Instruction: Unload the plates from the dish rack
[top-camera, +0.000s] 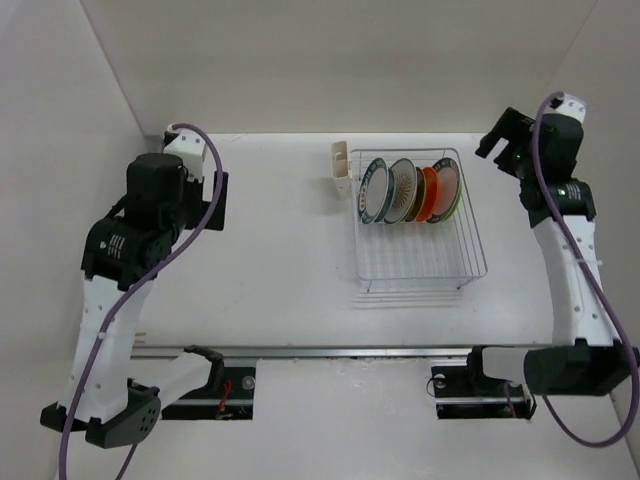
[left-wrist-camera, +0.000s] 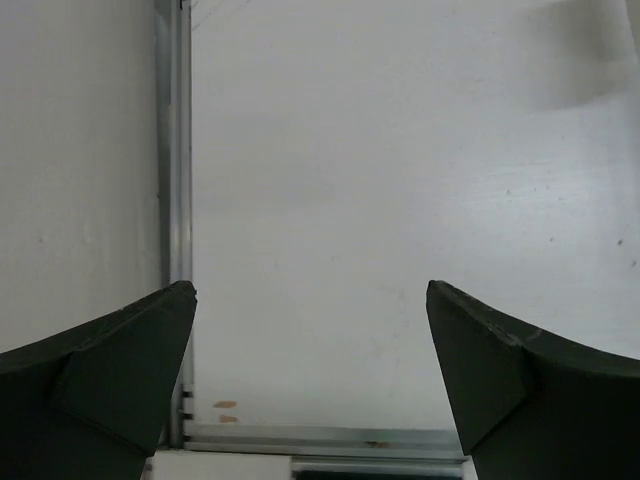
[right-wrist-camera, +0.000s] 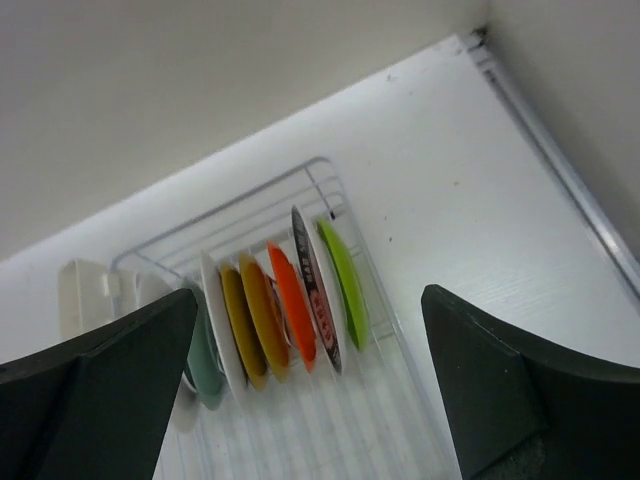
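The wire dish rack (top-camera: 420, 262) stands right of centre on the white table, with a cream cutlery cup (top-camera: 341, 168) at its far left corner. Several plates (top-camera: 410, 190) stand upright in its far slots: teal-rimmed, patterned, orange and green ones. The right wrist view shows them edge-on (right-wrist-camera: 293, 305) in the rack (right-wrist-camera: 330, 430). My right gripper (top-camera: 510, 140) is open and empty, raised beyond the rack's far right corner. My left gripper (top-camera: 215, 205) is open and empty at the far left, away from the rack; in its wrist view (left-wrist-camera: 310, 300) only bare table lies between the fingers.
White walls enclose the table on the left, back and right. An aluminium rail (top-camera: 330, 350) runs along the near edge by the arm bases. The left wrist view shows a metal strip (left-wrist-camera: 175, 200) where table meets wall.
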